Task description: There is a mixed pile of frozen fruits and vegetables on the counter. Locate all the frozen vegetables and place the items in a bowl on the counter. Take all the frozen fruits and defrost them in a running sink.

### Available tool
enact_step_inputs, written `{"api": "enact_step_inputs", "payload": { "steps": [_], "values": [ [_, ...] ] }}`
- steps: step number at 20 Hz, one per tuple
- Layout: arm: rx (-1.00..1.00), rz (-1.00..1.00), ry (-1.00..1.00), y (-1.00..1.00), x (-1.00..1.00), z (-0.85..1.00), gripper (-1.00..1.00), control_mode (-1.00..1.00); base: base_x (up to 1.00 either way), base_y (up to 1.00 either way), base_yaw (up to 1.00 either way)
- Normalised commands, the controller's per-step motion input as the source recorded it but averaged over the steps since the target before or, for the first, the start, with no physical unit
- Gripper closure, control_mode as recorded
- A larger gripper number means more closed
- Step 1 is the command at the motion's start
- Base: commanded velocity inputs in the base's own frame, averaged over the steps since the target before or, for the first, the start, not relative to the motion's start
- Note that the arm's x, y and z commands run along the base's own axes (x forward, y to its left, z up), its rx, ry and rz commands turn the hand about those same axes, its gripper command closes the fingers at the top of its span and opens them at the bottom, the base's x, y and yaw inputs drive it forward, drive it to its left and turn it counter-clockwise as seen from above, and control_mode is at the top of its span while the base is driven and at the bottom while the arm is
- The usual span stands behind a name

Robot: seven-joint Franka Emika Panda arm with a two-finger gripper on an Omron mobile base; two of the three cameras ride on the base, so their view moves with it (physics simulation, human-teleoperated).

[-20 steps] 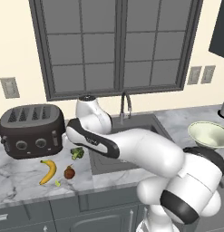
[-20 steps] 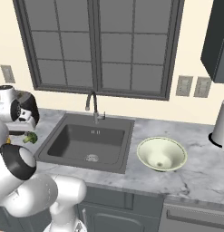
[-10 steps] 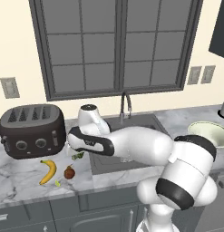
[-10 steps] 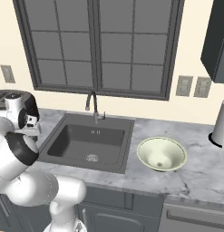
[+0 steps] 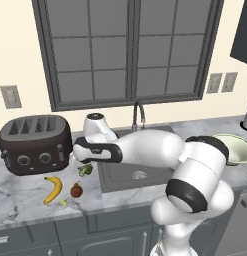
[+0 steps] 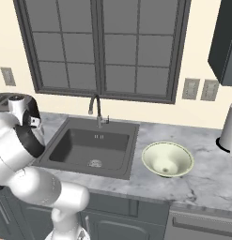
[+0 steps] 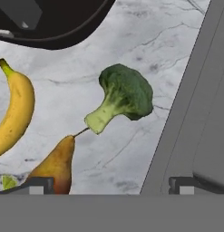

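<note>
Counter (image 5: pixel 25 200) carried pile beside sink (image 5: pixel 130 175); bowl (image 6: pixel 167 159) sat across sink, awaiting vegetables. Arm reached lower over pile than second earlier. Banana (image 7: pixel 13 118), pear (image 7: pixel 54 167) lay untouched. Gripper (image 7: pixel 109 186) hovered above broccoli (image 7: pixel 124 95), jaws fully spread, holding nothing, likely lining up grasp.

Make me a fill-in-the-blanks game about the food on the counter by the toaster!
1. The dark green broccoli floret lies on the ____ counter.
2. The curved yellow banana lies next to the black ____.
3. The reddish-brown pear-shaped fruit points its stem toward the ____.
4. The robot's gripper is ____.

Missing words: marble; toaster; broccoli; open
</note>
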Motion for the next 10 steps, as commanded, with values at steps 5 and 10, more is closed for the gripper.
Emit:
{"api": "enact_step_inputs", "payload": {
  "steps": [5, 10],
  "values": [
    [0.0, 0.0, 0.0, 0.01, 0.19, -0.12, -1.0, -1.0, 0.0, 0.0, 0.0],
    [0.0, 0.0, 0.0, 0.1, 0.17, -0.17, -1.0, -1.0, 0.0, 0.0, 0.0]
  ]
}}
